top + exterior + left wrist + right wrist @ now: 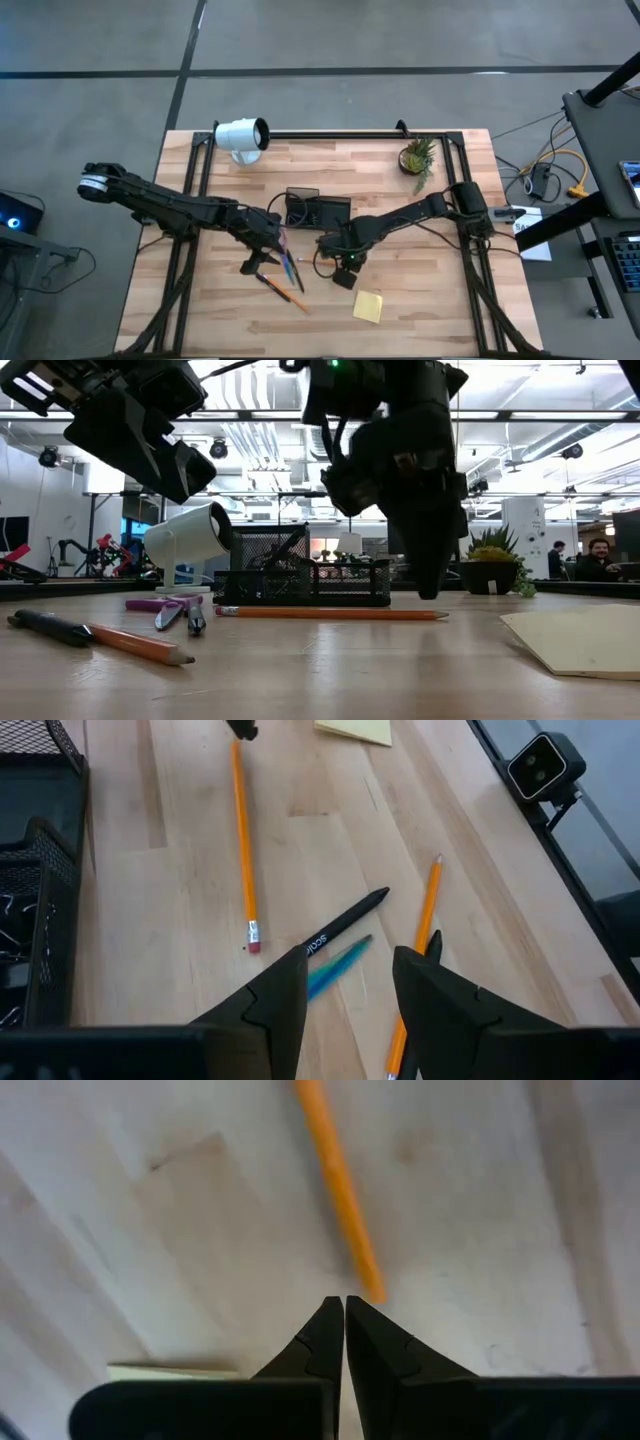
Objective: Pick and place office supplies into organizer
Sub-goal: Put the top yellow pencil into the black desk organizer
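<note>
At centre frame, a stiff, light orange pencil [338,1190] is lain just beyond the right gripper [344,1342], fingers pressed together, empty. Mid-shaft is judged best gripped. The left gripper [348,988] is spread apart.

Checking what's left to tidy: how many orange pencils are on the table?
2. One orange pencil lies before the mesh organizer, its end at the right gripper; the other lies beside the black pen near the left gripper. More may be hidden.
</note>
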Controlling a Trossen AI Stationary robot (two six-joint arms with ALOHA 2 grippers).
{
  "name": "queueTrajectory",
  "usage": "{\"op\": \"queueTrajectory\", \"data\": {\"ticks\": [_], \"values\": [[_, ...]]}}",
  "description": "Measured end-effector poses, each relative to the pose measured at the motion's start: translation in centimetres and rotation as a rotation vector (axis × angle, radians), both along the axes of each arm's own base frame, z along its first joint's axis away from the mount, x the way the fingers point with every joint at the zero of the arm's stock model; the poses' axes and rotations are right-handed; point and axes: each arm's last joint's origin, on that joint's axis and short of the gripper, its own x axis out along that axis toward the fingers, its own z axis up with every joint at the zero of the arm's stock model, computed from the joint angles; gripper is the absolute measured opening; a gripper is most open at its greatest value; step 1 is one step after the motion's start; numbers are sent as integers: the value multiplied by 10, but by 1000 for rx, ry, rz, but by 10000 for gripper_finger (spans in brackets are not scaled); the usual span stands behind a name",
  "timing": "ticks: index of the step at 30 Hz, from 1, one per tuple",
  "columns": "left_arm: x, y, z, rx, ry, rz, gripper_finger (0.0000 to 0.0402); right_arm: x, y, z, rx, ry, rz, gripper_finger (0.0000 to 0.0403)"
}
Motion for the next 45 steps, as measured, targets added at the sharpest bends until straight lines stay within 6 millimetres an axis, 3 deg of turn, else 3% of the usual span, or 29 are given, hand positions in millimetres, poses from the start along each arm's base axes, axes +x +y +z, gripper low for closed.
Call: {"op": "queueTrajectory", "data": {"ticks": [19,27,45], "values": [[1,0,1,-1,-9,0,134,-4,-7,-8,4,12,43,8],[1,1,1,0,-12,2,134,-10,-11,11,-14,-7,47,9],[2,1,2,-5,-25,8,134,-7,-13,-15,-15,-14,80,9]]}}
